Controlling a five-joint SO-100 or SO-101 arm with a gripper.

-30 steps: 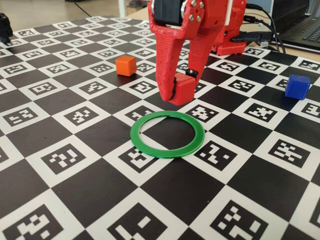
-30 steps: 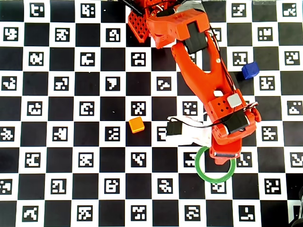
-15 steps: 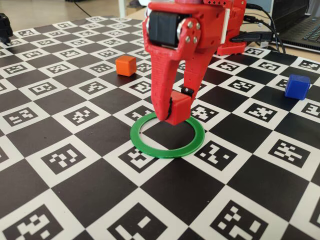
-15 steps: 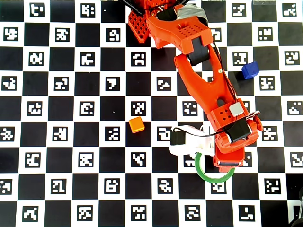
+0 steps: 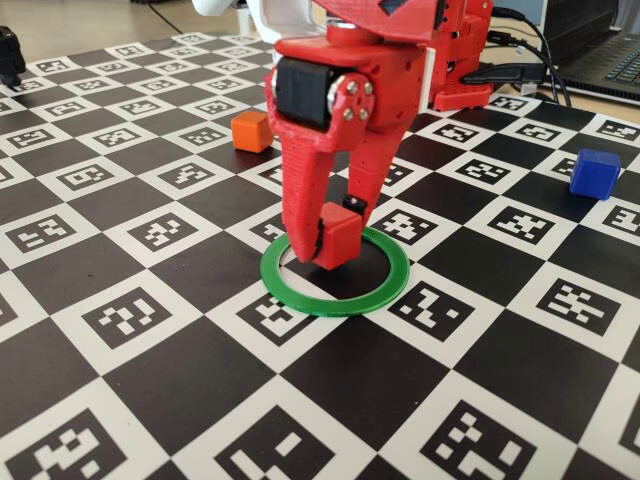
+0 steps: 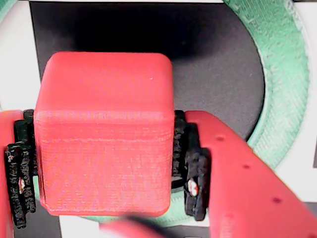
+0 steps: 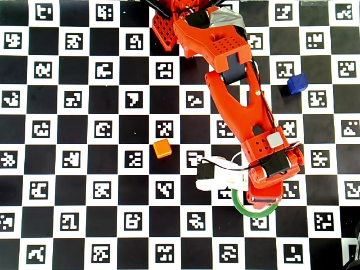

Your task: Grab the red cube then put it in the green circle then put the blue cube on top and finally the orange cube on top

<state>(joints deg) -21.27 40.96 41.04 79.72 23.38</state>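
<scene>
My red gripper point(image 5: 332, 248) is shut on the red cube point(image 5: 340, 238) and holds it low inside the green circle point(image 5: 385, 283), towards its far side in the fixed view. Whether the cube touches the board I cannot tell. The wrist view shows the red cube point(image 6: 104, 134) squeezed between the black pads point(image 6: 190, 168), with the green circle point(image 6: 282, 99) curving round to the right. From overhead the gripper point(image 7: 263, 196) hides the cube and covers most of the green circle point(image 7: 241, 208). The orange cube point(image 5: 251, 131) sits far left, the blue cube point(image 5: 594, 173) far right.
A black-and-white marker checkerboard point(image 5: 150, 320) covers the table. The arm's base point(image 5: 455, 85) stands at the back, with cables and a laptop point(image 5: 600, 55) behind on the right. A white camera mount with a black cable point(image 7: 216, 174) sticks out left of the gripper.
The gripper, still holding the red cube, has come forward and down, from behind the ring's far edge to inside the ring. The orange and blue cubes have not moved.
</scene>
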